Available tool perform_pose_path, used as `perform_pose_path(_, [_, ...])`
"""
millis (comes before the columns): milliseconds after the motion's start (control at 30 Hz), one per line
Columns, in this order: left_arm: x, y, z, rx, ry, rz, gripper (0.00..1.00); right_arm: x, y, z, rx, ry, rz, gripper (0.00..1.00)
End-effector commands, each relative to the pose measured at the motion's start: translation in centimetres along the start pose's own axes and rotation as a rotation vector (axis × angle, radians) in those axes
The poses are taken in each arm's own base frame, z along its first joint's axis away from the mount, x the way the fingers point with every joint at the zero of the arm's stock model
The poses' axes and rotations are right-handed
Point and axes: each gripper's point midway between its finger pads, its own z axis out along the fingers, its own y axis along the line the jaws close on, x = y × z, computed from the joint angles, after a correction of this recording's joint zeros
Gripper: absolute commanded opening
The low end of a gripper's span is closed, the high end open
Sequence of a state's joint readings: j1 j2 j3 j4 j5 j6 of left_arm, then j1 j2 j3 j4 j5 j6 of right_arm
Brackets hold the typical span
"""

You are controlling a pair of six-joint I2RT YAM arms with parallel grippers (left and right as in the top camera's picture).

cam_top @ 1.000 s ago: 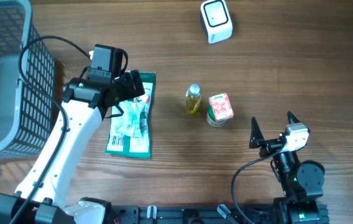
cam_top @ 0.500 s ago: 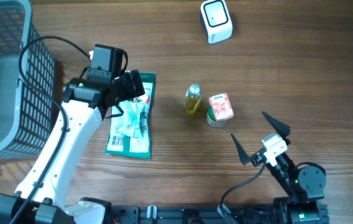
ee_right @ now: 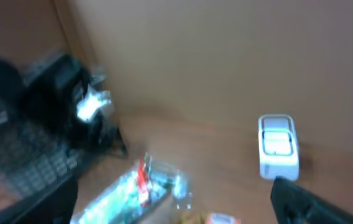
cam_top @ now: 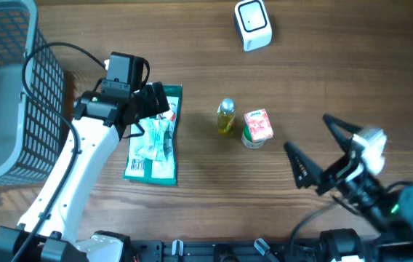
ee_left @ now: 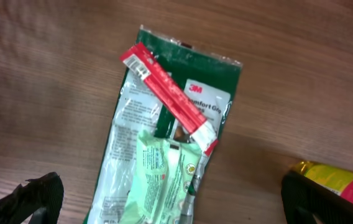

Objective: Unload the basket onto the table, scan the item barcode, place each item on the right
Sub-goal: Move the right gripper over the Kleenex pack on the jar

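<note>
While hovering with jaws spread wide and empty, lower the left gripper [ee_left: 173, 196] onto the green packet [cam_top: 154, 142] lying flat just below. Pinch one long edge softly. Right gripper [cam_top: 306, 131]: jaws wide too, empty. Then show stripes to the white scanner [cam_top: 253, 25].

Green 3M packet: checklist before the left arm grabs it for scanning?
1. Green 3M packet flat on the table, between the jaws in the wrist view: ok.
2. Left gripper open above it: ok.
3. Packet top clear: not ok, red stick and pale green sachet lie on it.
4. Barcode located: cannot tell.
5. White scanner unobstructed: ok.
6. Right gripper open, clear of packet: ok.
</note>
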State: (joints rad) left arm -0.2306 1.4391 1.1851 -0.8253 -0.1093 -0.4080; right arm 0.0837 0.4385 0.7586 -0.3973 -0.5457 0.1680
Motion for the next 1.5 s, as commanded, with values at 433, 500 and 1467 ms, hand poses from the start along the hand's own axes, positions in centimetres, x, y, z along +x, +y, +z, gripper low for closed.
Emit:
perform_pose_path(433, [-0.6, 0.2, -0.4, -0.009, -0.021, 0.005, 1.00, 3.7, -3.4, 8.0, 0.032, 0.672, 0.573, 0.66])
perform_pose_path(500, [-0.6, 0.2, -0.4, -0.009, -0.021, 0.006, 1.00, 4.3, -3.4, 7.9, 0.029, 0.697, 0.564, 0.70])
perform_pose_path(1467, [-0.6, 0.2, -0.4, -0.009, -0.020, 0.006, 1.00, 16.9, -3.1, 15.1, 0.285, 1.039, 0.115, 0.70])
